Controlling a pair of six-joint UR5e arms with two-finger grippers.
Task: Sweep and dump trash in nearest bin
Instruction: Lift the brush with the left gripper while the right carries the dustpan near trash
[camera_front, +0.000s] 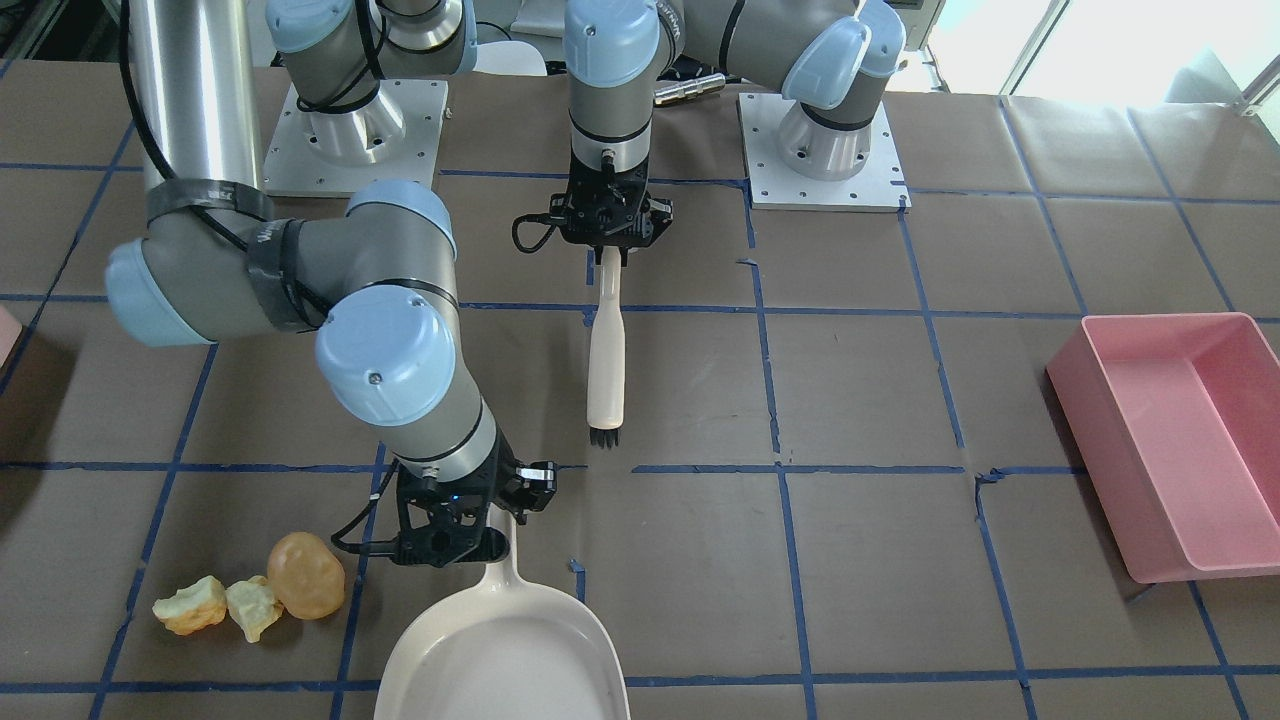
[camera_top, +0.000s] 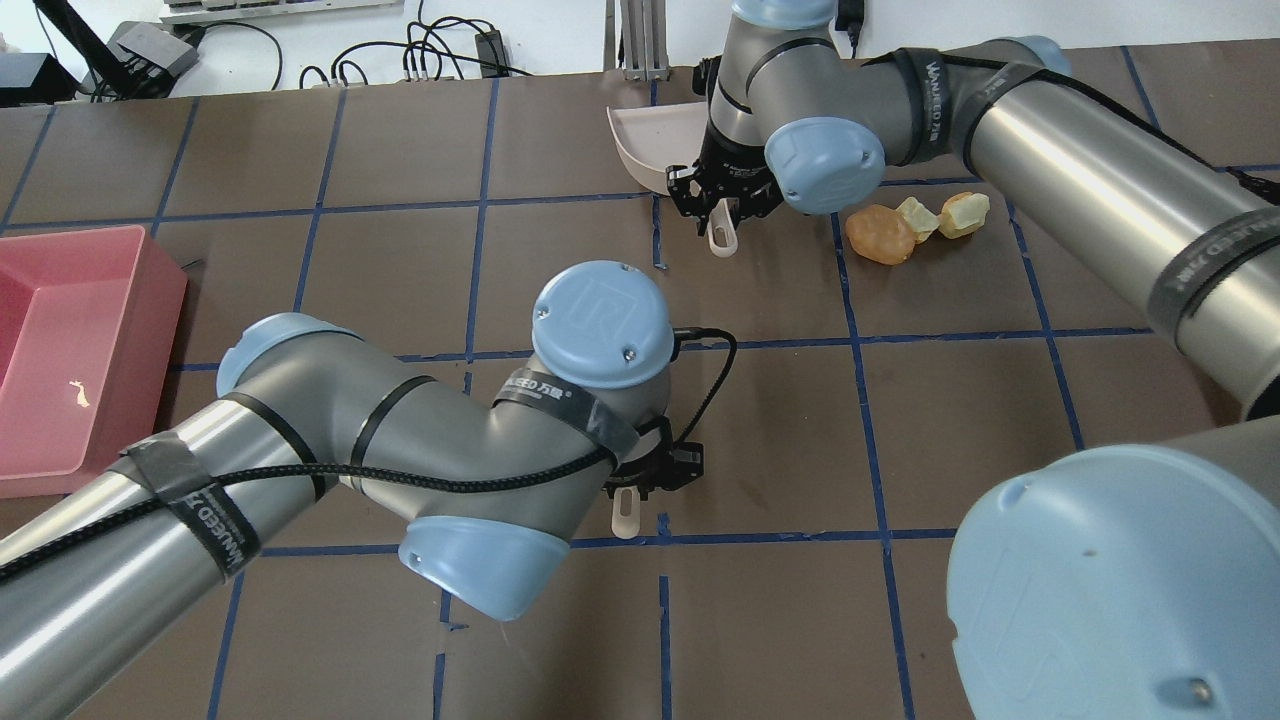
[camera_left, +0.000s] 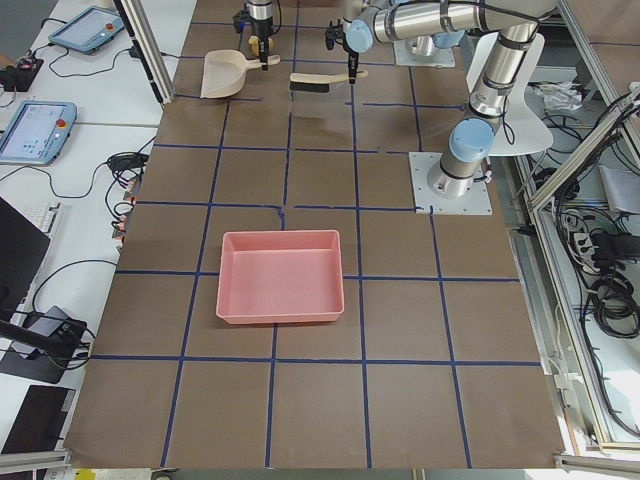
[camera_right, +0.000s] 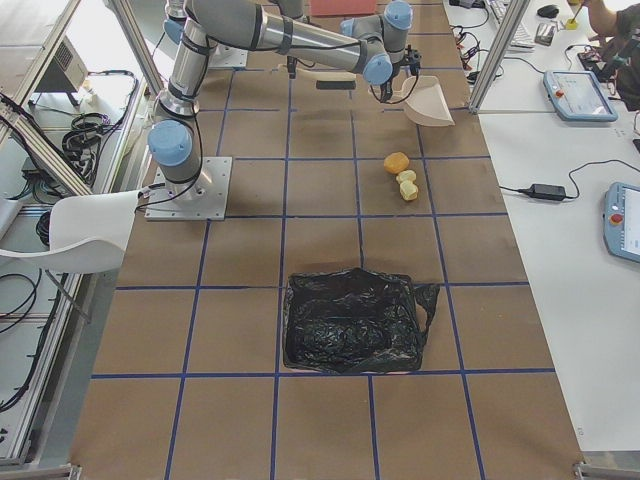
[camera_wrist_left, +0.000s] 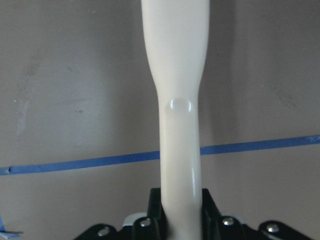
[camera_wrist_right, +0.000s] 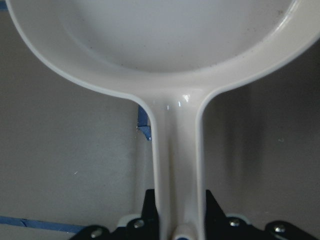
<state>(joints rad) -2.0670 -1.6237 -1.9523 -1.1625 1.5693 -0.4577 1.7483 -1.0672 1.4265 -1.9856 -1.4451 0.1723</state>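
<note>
Three trash lumps lie together on the table: a tan-orange piece (camera_front: 305, 575) (camera_top: 880, 235) and two pale chunks (camera_front: 190, 605) (camera_front: 252, 607). My right gripper (camera_front: 490, 545) (camera_wrist_right: 177, 210) is shut on the handle of the cream dustpan (camera_front: 500, 650) (camera_top: 655, 140), just beside the lumps. My left gripper (camera_front: 608, 252) (camera_wrist_left: 180, 210) is shut on the handle of the cream brush (camera_front: 606, 360), whose bristles (camera_front: 605, 437) point away from the robot at mid-table. The nearest bin (camera_front: 5, 335) shows only as a small pink corner at the front view's left edge.
A large pink rectangular tub (camera_front: 1170, 440) (camera_top: 70, 350) stands on my left side of the table. A container lined with a black bag (camera_right: 350, 320) sits towards my right end. Blue tape lines grid the brown table. The arm bases (camera_front: 820, 150) stand at the back.
</note>
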